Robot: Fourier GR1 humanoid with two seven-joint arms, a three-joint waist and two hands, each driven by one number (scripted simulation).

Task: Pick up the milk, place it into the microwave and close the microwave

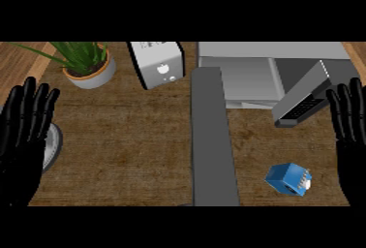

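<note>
Blue milk carton point(289, 179) lies tilted on the wooden desk point(129, 145), lower right, untouched, near the right hand point(350, 140) but apart from it. Microwave point(250, 72) sits at the back right, its door point(304, 97) swung open toward the front. Both hands rest at the view's edges, fingers straight and spread upward, holding nothing; left hand point(25, 140) at far left. A potted plant point(87, 63) and a white appliance point(157, 65) stand at the back left. A grey bar point(212, 140) runs down the middle. A plate's point(52, 147) rim shows beside the left hand.
</note>
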